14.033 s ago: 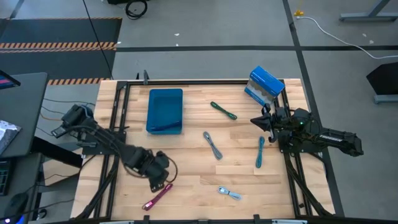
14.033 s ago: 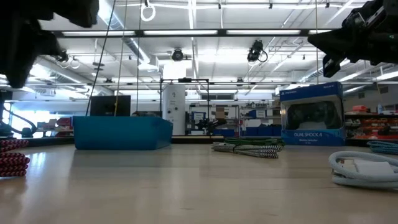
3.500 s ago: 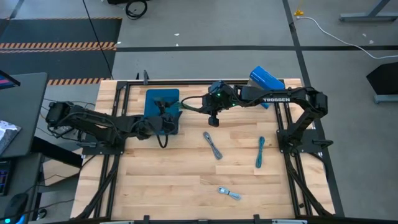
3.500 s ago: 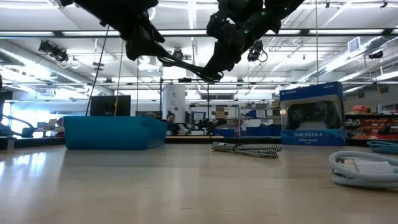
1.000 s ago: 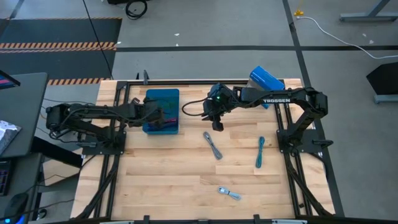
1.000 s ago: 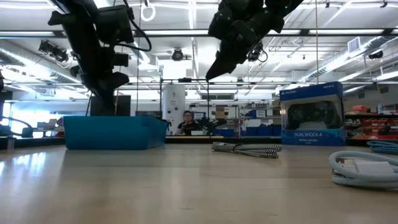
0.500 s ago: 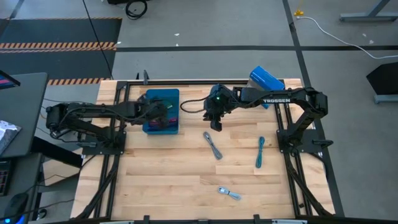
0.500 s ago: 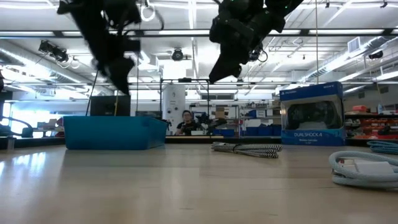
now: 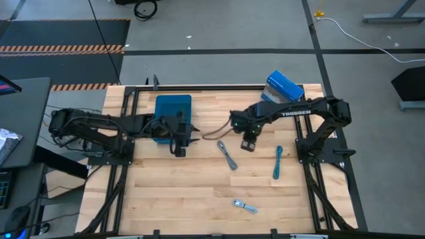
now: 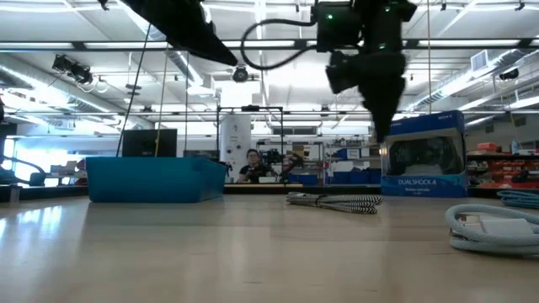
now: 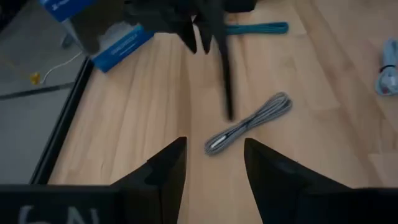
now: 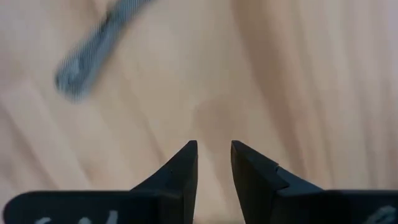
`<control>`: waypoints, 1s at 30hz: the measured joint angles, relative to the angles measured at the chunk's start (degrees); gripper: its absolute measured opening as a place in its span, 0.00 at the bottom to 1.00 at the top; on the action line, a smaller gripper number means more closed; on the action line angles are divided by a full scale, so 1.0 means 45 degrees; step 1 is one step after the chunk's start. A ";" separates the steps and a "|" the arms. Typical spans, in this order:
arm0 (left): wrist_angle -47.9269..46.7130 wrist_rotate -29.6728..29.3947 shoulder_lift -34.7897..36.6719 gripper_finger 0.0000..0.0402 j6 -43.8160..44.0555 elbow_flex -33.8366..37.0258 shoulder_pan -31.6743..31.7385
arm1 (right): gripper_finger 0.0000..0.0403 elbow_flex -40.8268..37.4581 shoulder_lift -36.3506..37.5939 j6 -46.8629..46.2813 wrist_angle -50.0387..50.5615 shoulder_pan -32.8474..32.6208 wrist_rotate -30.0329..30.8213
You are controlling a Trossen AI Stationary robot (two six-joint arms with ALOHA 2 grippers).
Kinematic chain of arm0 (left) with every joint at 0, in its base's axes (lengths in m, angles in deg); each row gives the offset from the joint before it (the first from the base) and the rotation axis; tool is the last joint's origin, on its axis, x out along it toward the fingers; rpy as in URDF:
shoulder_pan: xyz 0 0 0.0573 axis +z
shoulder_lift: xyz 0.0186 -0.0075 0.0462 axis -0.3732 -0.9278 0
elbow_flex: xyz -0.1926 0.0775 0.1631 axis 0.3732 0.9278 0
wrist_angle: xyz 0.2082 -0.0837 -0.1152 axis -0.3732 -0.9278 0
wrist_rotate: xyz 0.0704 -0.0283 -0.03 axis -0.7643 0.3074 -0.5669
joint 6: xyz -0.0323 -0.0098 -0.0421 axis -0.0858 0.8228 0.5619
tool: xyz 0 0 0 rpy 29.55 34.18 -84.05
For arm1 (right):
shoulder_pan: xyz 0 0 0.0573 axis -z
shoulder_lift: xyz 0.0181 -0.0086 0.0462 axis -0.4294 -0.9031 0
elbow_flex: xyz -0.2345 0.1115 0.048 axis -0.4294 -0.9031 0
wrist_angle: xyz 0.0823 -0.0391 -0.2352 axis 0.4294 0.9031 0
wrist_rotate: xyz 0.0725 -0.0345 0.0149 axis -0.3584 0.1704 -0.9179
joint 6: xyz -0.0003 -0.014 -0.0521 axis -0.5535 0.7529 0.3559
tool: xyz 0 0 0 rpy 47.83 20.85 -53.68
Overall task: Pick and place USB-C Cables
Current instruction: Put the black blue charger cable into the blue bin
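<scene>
Both arms are working over the middle of the table (image 9: 199, 192) here. The left gripper (image 9: 180, 147) is hanging just off the near right corner of the blue tray (image 9: 166, 106), fingers (image 11: 163, 168) spread with a clear gap and nothing between them. Out ahead of it, the grey cable (image 11: 249, 123) is lying free on the wood.

The right gripper (image 9: 247, 145) is pointing down at the table at about two o'clock from the grey cable (image 9: 227, 155), near it but not touching. Its fingers (image 12: 184, 163) are only slightly parted, holding nothing, with bare wood showing in the narrow gap.

The teal cable (image 9: 277, 162) is lying at roughly four o'clock from the right gripper, close to the table's right rail. The pale blue-silver cable (image 9: 245, 206) is sitting well apart from both arms, at about six o'clock from the grey one, near the front edge. The blue-and-white box (image 9: 283, 89) is resting at the back right corner. Whatever is lying in the tray is not clear from above.
</scene>
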 joint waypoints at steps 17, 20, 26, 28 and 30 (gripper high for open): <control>0.4667 0.2819 -0.2784 0.42 -0.2610 0.1137 -0.0046 | 0.26 -0.2031 0.0425 -0.7010 0.3584 -0.3605 -0.1152; 0.5483 0.3422 -0.3582 0.42 -0.3259 0.1139 0.0099 | 0.26 -0.2712 0.1002 -0.8927 0.3262 -0.4098 -0.1282; 0.7012 0.4391 -0.5000 0.41 -0.3749 0.1139 0.0460 | 0.26 -0.4159 0.2438 -1.2309 0.1203 -0.4764 -0.1121; 0.7036 0.4535 -0.5365 0.41 -0.4047 0.1144 0.0511 | 0.26 -0.4649 0.2845 -1.3133 0.0361 -0.4897 -0.0900; 0.7071 0.4576 -0.5667 0.40 -0.4495 0.1144 0.0511 | 0.26 -0.5159 0.3138 -1.3728 -0.0278 -0.5033 -0.0541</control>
